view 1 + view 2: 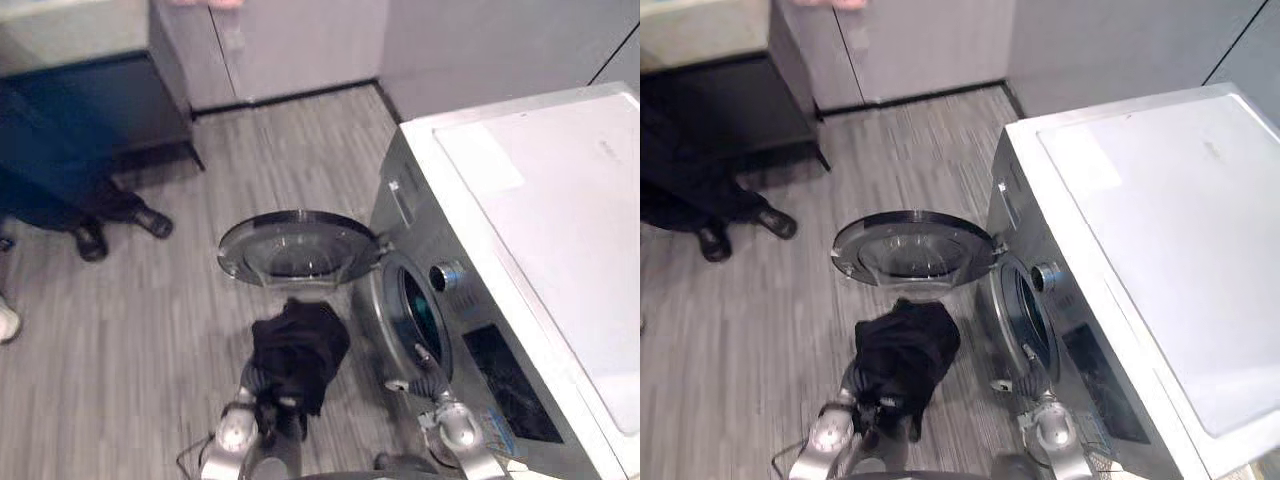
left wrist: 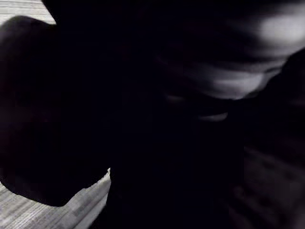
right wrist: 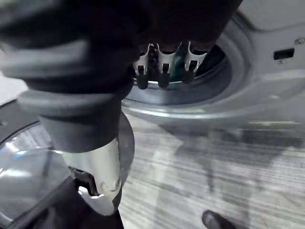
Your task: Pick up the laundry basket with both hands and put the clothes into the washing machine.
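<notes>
A black garment (image 1: 300,350) hangs in a bunch over my left hand (image 1: 250,378), which is raised in front of the washing machine (image 1: 560,250). The cloth hides that hand's fingers and darkens the left wrist view (image 2: 143,119). The machine's round door (image 1: 300,250) is swung wide open and stands upright on its hinge. Its drum opening (image 1: 420,310) is just right of the garment. My right hand (image 1: 428,368) is held low at the drum's rim, its fingers (image 3: 162,71) relaxed, pointing into the drum opening (image 3: 209,62) and holding nothing.
A person's dark trouser legs and black shoes (image 1: 120,220) stand at the left by a dark cabinet (image 1: 90,100). A white shoe (image 1: 5,322) shows at the left edge. White cupboard doors (image 1: 290,45) line the back wall. Grey plank floor (image 1: 130,340) lies open left of the door.
</notes>
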Available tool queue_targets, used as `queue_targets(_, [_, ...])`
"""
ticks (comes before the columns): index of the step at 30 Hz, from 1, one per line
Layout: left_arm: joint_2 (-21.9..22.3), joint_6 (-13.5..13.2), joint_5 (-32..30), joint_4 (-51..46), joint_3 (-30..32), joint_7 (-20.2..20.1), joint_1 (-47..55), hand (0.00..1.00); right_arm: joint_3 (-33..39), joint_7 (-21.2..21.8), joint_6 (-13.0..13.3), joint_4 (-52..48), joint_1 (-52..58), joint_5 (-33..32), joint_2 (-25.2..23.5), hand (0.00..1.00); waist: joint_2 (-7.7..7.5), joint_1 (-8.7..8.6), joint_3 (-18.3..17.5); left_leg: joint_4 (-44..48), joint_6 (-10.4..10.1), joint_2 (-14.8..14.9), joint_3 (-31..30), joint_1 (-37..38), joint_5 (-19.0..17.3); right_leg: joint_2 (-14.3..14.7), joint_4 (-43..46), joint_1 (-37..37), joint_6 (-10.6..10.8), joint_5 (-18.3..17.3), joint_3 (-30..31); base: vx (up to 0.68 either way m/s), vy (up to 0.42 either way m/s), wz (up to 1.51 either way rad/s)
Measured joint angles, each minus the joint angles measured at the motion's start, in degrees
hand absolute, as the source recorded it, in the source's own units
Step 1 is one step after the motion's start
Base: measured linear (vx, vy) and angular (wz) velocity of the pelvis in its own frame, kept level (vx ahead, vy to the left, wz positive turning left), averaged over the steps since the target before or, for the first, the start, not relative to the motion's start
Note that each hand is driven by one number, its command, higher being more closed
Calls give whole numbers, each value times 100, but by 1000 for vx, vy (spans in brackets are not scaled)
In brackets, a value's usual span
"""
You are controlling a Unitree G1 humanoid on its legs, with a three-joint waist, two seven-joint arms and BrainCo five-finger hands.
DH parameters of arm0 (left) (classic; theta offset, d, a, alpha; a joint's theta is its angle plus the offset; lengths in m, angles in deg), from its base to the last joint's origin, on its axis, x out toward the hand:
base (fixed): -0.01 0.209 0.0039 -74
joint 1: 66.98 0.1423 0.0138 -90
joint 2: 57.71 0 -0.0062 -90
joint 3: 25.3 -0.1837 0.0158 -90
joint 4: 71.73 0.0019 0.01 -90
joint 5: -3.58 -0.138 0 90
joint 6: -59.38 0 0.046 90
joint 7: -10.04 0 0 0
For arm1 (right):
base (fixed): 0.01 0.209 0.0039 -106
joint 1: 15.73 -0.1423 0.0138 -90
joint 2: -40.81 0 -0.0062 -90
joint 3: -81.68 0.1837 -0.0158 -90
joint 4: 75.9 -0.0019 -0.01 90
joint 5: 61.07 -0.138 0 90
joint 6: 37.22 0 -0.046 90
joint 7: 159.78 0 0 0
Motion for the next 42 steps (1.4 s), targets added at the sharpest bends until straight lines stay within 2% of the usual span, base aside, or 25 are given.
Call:
queue_targets(2, [-106,34,2,7,6,-2,40,100,-16,7,-1,192,-88,18,-80,0,-31,43,4,-5,122,26,586,375,-328,-183,353,-165,222,224,475,232,216,-114])
queue_targets(5, [-202,40,10,7,59,-4,173,100,-71,15,-4,379,-200,17,-147,0,-31,62,5,-170,129,264,1371,984,-602,-330,997,-503,503,505,298,112,126,-154])
queue_targets(6, [-238,43,11,2,64,2,171,100,-113,12,-8,468,-290,16,-134,0,-35,71,-9,-378,95,366,1745,1234,-691,-485,1205,-707,386,657,-334,64,123,-195])
queue_targets(8, [-325,50,14,3,65,0,143,100,-160,9,-16,582,-371,18,-143,0,-98,49,-63,-541,46,437,2280,1471,-768,-832,1164,-789,124,615,-1876,72,47,-160])
queue_targets(9, [-339,50,14,2,64,0,77,100,-157,6,-18,580,-370,18,-128,0,-172,10,-131,-452,45,460,2434,1472,-823,-843,867,-716,16,522,-2307,108,-28,-91])
queue_targets(10, [-334,52,13,6,60,-3,38,100,-150,5,-19,587,-343,18,-111,0,-171,-14,-131,-360,54,497,2496,1460,-886,-790,708,-664,14,496,-2296,125,-77,-86])
queue_targets(12, [-295,54,14,-2,60,-15,8,100,-147,26,-34,652,-289,23,-75,0,-142,-46,-112,188,170,691,2593,1412,-1052,-642,318,-472,33,460,-2052,108,-129,-71])
queue_targets(13, [-253,60,14,-1,65,-26,18,100,-171,99,-33,676,-178,24,-93,0,-111,-66,-93,896,198,934,2574,1278,-1115,-527,45,-230,38,460,-1974,120,-199,-74])
queue_targets(14, [-215,80,14,-2,81,-33,20,100,-228,112,-43,677,-56,23,-90,0,-28,-23,-64,1737,216,1265,2458,1134,-1122,-366,-109,34,39,462,-1818,127,-185,-80])
queue_targets(15, [-169,83,14,-1,97,-33,37,100,-282,112,-56,678,7,22,-72,0,41,11,-54,2107,219,1408,2342,1100,-1119,-268,-138,112,39,461,-1723,105,-127,-102])
queue_targets(16, [-76,91,15,3,107,-25,127,100,-361,121,-123,683,114,20,-38,0,174,52,-22,2805,409,1612,1958,989,-995,-104,-133,253,28,454,-1459,104,-3,-117])
queue_targets(17, [-13,96,14,21,89,-26,194,100,-379,127,-148,696,191,7,-40,0,137,109,5,3218,245,1529,1422,713,-1027,-129,-97,289,-13,401,-1140,108,47,-125])
queue_targets(18, [6,98,14,32,67,-28,187,100,-383,133,-154,696,177,3,-88,0,138,139,6,3159,42,1366,1186,646,-1317,-175,-26,193,-14,383,-977,120,132,-128])
queue_targets(19, [38,98,14,60,47,-26,125,100,-358,114,-154,695,130,-1,-66,0,139,148,12,2859,-114,1019,693,464,-1675,-240,116,-20,-17,381,-679,106,154,-110])
queue_targets(21, [53,100,13,182,48,-7,65,100,-302,111,-153,736,102,-1,-51,0,168,150,39,1993,-184,623,107,431,-1668,-269,310,-189,-11,377,-363,111,241,-107])
queue_targets(22, [80,97,12,242,36,-4,42,100,-291,123,-151,748,126,-28,53,0,298,155,22,1348,-361,505,-139,612,-1276,-172,472,-212,157,252,-203,106,271,-102])
queue_targets(23, [25,106,11,369,-8,-2,-20,100,-279,119,-152,811,94,-30,-13,0,199,141,49,1402,-454,453,-147,758,-1655,-215,647,-282,335,27,-10,75,182,-75])
queue_targets(26, [-158,175,5,456,-113,-2,-254,100,-231,110,-120,802,53,-28,-65,0,-67,-6,83,1509,-332,298,126,668,-1754,-475,1152,-724,405,-94,251,18,152,-36])
queue_targets(29, [-257,178,0,449,-262,-2,-383,100,-38,77,-114,800,-98,-32,66,0,-21,-32,141,1861,-183,319,528,488,-2037,-490,1452,-1145,462,-129,662,-60,179,-70])
queue_targets(31, [-291,180,4,437,-341,13,-694,100,-26,60,-115,794,-335,-38,279,0,118,-162,396,2300,-68,395,861,197,-2232,-492,1935,-1710,584,-199,1060,-110,140,-75])
queue_targets(33, [-337,180,16,294,-344,101,-1042,100,-27,-9,-128,788,-564,-68,371,0,132,-174,591,2789,-2,503,1127,-222,-2396,-461,2559,-2380,708,-270,1349,-173,92,-78])
queue_targets(35, [-387,220,24,246,-350,247,-1427,100,8,-64,-147,722,-769,-183,407,0,147,-313,886,3288,52,621,1190,-654,-2551,-392,3036,-2897,782,-314,1470,-196,52,-45])
queue_targets(37, [-417,250,29,8,-377,426,-2000,100,129,-164,-165,26,-737,-298,403,0,76,-313,1186,4026,127,835,1270,-1249,-2799,-362,3749,-3605,931,-463,1468,-232,31,-34])
queue_targets(40, [-490,268,27,-422,-395,662,-2623,100,148,-192,-140,-885,-736,-446,370,0,-9,-286,1367,4920,142,1081,1248,-2017,-3138,-300,4601,-4429,967,-790,1456,-202,7,-23])
queue_targets(42, [-502,273,27,-647,-396,819,-2934,100,186,-295,-122,-1238,-715,-482,304,0,-24,-288,1389,5246,143,1153,1162,-2404,-3191,-263,4930,-4797,949,-951,1443,-191,-45,-3])
